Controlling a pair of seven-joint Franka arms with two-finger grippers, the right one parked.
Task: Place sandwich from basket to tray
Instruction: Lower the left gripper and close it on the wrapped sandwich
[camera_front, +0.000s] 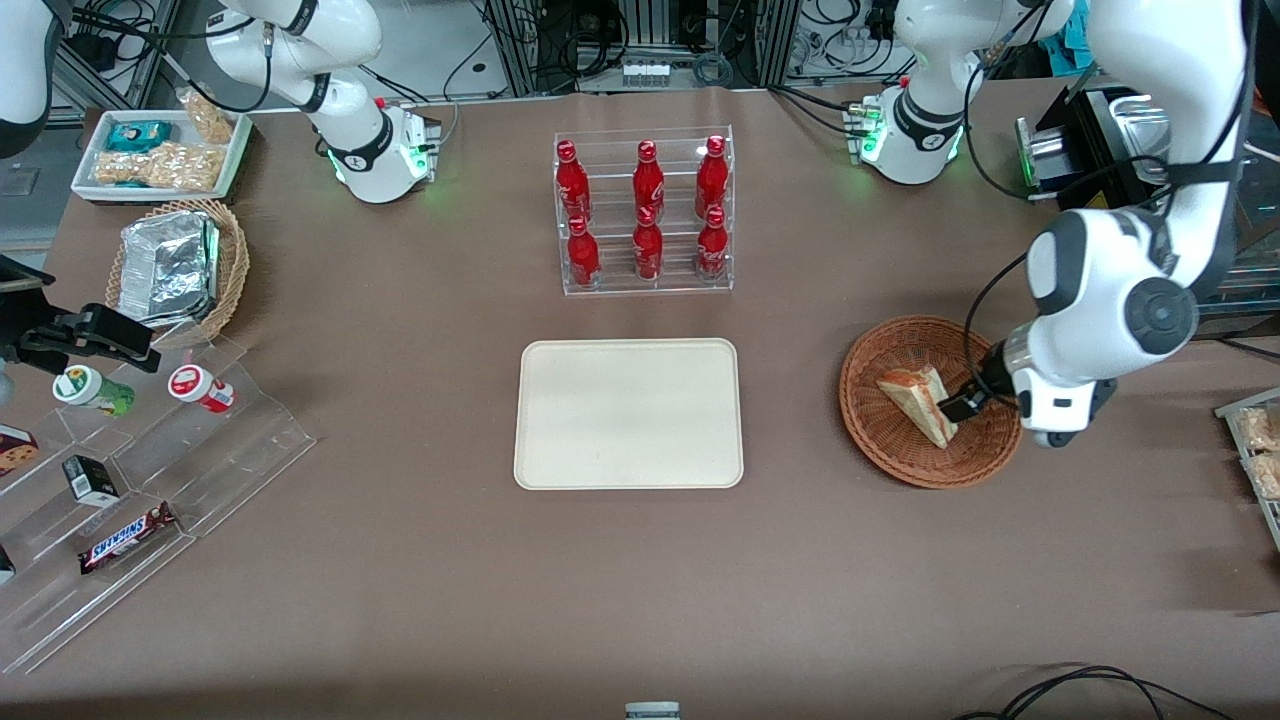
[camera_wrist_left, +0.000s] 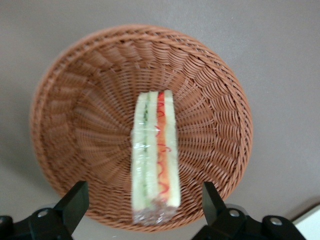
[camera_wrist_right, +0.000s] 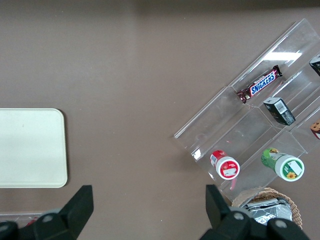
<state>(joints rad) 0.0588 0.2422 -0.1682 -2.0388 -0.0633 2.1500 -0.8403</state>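
One brown table (camera_front: 400, 560) carries the basket (camera_front: 880, 420), sandwich (camera_front: 920, 400) below wide-open jaws (camera_wrist_left: 145, 207).

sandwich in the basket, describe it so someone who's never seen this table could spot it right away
Start at the cream tray mid-table, then look toward the working arm's end for the round reddish-brown basket. The sandwich lies inside it, a clear-wrapped wedge of white bread with red and green filling, with the open pincer still well above it. The other, tan basket holds only a foil packet.
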